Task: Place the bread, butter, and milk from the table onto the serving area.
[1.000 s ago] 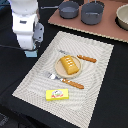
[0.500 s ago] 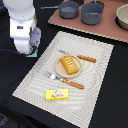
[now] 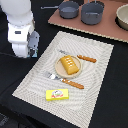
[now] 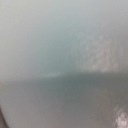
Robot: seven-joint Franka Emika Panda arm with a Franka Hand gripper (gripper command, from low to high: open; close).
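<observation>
The bread (image 3: 70,65), a golden-orange ridged loaf, lies on the tan plate (image 3: 56,68) in the middle of the striped cream serving area (image 3: 95,75). The butter (image 3: 57,94), a flat yellow packet, lies on the mat near its front edge. My gripper (image 3: 33,46) hangs low over the black table (image 3: 110,110), just off the mat's edge on the exterior view's left. Its fingers show beside the white hand. The milk does not show in the exterior view. A pale blue-grey surface (image 4: 64,55) fills the wrist view, pressed close to the camera.
Orange-handled cutlery (image 3: 86,58) lies on both sides of the plate. A pinkish-brown board (image 3: 107,30) at the back carries two grey pots (image 3: 92,12) and a bowl (image 3: 124,17).
The arm has shifted slightly towards the exterior view's left and down. The bread and the butter have not moved.
</observation>
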